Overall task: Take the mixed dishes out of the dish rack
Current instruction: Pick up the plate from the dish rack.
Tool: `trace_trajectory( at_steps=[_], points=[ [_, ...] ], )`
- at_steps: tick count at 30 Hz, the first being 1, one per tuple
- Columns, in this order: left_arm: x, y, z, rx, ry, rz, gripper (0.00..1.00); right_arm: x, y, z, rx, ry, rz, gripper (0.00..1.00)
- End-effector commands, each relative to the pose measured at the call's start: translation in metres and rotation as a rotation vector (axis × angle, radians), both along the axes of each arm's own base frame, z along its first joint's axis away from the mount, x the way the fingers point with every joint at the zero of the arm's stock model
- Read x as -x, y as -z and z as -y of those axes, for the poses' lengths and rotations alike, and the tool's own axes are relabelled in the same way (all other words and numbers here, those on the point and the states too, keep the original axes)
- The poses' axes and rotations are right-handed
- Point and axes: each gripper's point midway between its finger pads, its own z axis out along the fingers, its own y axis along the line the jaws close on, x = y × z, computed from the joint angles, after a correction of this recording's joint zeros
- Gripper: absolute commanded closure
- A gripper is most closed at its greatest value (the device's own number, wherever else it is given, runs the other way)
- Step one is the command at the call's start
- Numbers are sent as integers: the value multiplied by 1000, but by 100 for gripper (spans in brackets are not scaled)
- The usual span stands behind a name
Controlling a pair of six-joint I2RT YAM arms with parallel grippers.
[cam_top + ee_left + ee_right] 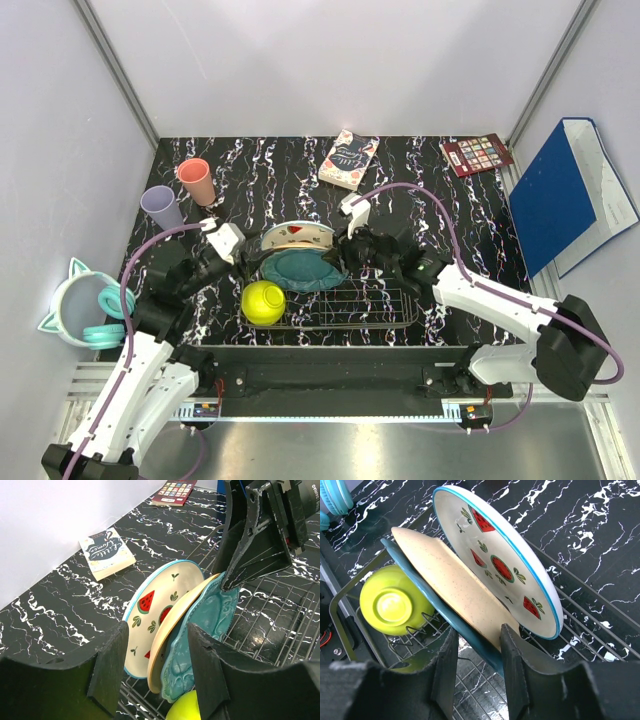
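Two dark fingers [517,680] of the right gripper [478,632] are straddling the rims of the teal scalloped plate [485,660] and the peach plate [450,580]. They are standing narrow, with both rims filling the gap, but I cannot tell whether the pads are actually pressing. Those two plates are leaning together on edge in the dish rack [592,625], and the white watermelon-patterned plate [505,560] is leaning just behind the peach one. The left gripper [156,630] is hovering at the other side of the stack, its jaws standing about half apart and gripping nothing, with all three plates showing beyond its tips. The yellow-green bowl [263,302] is lying in the rack's left end with its foot ring showing, just beside the teal plate. Farther out on the black marbled tabletop [420,180], a salmon-pink cup [195,180] and a lilac cup [162,207] are standing near each other at the far left, well apart from the rack. A mint cat-eared bowl [70,300] is sitting beside the tabletop's left edge.
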Motion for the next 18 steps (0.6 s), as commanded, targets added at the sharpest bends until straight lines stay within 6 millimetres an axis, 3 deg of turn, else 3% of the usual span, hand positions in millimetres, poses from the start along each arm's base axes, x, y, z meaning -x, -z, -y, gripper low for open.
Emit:
trace_trajectory(
  at_steps=[1, 3, 4, 8, 13, 18],
  points=[
    [-2, -10, 0, 14, -5, 45, 44, 18, 18, -10, 14, -56, -61, 59],
    [-2, -9, -1, 12, -8, 44, 45, 16, 15, -7, 13, -38, -53, 45],
    [-3, -8, -1, 10, -10, 43, 45, 15, 9, -5, 7, -27, -42, 31],
    [-4, -9, -1, 8, -14, 48, 44, 10, -4, 6, -1, 29, -3, 17],
    [-4, -9, 0, 7, -11, 48, 44, 13, -20, 14, -19, 36, 37, 19],
    [-4, -8, 1, 10, -4, 41, 44, 22, -10, 18, 3, 17, 6, 30]
  ],
)
